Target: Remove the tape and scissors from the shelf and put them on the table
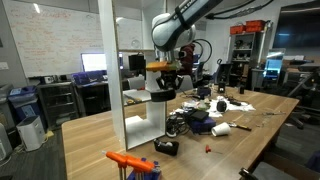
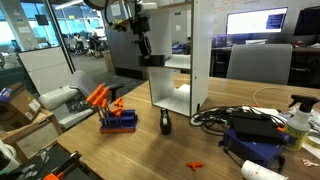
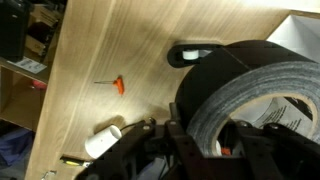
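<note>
One tool [image 3: 208, 142] clamps the tape [image 3: 250, 90] (black roll) above the table [image 3: 110, 50].

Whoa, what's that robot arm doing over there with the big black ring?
It is clearing things off a shelf. The gripper has its jaws shut on the black tape roll. It holds the roll in the air beside the white shelf, above the wooden table. The roll is not set down yet.

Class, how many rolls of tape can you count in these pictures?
1. The tape is held in the robot's fingers, over the table, just beside the shelf. More rolls could be hidden out of sight.
</note>
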Robot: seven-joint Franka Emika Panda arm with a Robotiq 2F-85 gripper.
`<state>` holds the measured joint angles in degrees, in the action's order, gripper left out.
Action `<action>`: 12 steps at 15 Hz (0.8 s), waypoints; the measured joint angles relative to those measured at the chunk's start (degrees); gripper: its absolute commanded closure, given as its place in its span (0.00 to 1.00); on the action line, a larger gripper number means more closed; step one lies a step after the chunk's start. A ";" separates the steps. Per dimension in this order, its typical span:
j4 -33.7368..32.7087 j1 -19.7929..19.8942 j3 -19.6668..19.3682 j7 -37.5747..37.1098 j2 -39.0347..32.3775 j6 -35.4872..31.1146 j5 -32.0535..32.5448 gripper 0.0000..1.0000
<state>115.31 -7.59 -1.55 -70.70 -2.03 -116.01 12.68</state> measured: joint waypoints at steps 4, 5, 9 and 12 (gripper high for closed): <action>8.15 1.11 0.79 1.36 3.57 0.51 -0.08 0.89; 10.06 1.41 0.92 1.69 3.98 0.40 -0.26 0.89; 17.10 2.61 1.14 2.50 4.18 -3.71 -0.89 0.89; 22.46 3.73 1.14 2.54 3.79 -10.64 -0.94 0.89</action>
<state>137.78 -3.86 -0.41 -68.16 1.76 -126.65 11.74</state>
